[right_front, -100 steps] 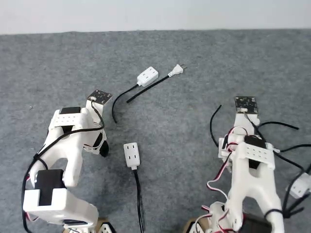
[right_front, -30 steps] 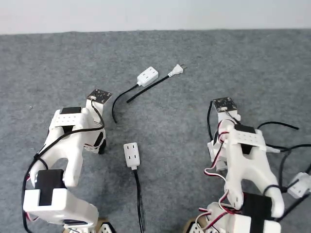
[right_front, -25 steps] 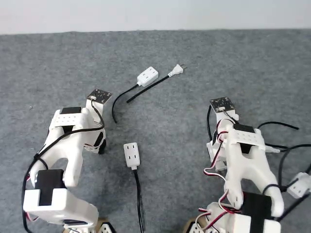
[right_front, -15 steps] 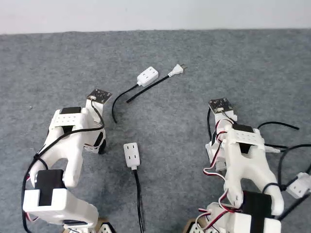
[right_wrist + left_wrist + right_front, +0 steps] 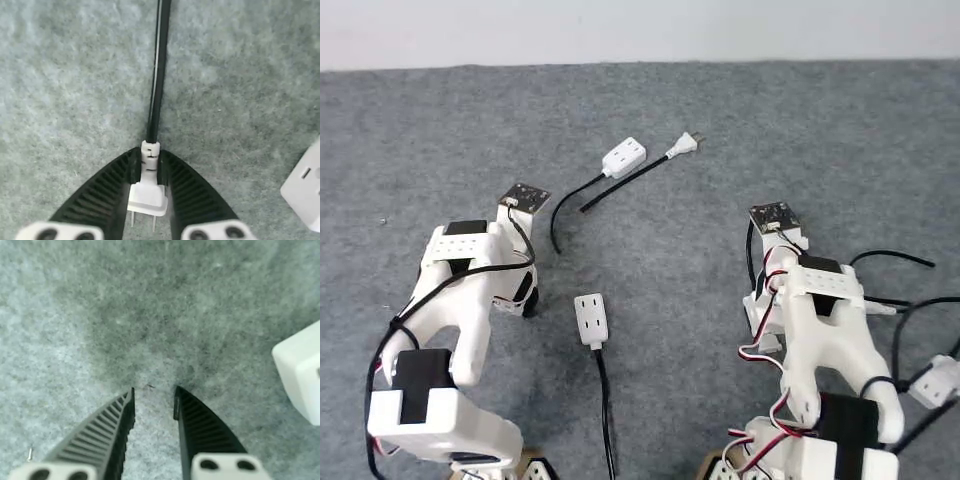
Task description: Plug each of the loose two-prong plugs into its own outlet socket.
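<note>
Grey carpet [image 5: 700, 110] covers your table. Your left arm [image 5: 460, 300] stands at near left and your right arm [image 5: 825, 330] at near right. Your left gripper [image 5: 153, 390] has its fingers spread a little, with bare carpet between them. Your right gripper [image 5: 149, 151] is pinching a white two-prong plug [image 5: 148, 192], whose black cord [image 5: 159, 65] runs away over the carpet. One white outlet socket [image 5: 591, 318] lies between the arms, just right of the left gripper. A second socket [image 5: 624, 157] lies far centre. A loose plug [image 5: 682, 145] rests just right of it, not touching.
</note>
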Robot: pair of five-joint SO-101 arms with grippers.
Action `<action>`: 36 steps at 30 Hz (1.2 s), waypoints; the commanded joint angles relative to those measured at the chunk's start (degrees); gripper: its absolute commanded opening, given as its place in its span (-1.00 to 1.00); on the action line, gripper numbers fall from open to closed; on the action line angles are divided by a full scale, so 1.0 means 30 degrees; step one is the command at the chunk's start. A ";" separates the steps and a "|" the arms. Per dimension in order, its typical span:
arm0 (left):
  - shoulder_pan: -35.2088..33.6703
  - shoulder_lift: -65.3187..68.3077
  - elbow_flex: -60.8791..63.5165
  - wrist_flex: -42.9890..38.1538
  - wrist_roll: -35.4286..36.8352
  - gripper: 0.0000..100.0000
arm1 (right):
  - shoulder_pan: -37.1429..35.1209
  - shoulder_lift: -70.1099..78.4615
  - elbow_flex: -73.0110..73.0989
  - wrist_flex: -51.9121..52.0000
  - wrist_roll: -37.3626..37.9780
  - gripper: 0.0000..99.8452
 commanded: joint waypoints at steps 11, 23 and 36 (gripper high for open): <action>-0.0205 -0.0850 -0.0161 -0.0322 0.0117 -0.76 | -0.0308 -0.3590 -0.0117 0.0190 -0.1700 -0.98; -0.1084 -0.1465 -0.0132 -0.0850 0.0088 -0.79 | -0.8220 -1.2147 -0.4747 0.5993 -0.3458 -0.98; 0.0762 -1.0667 0.8044 -0.5128 -0.2286 -0.97 | -1.4989 -1.0974 -0.6476 0.5084 -0.3487 -0.98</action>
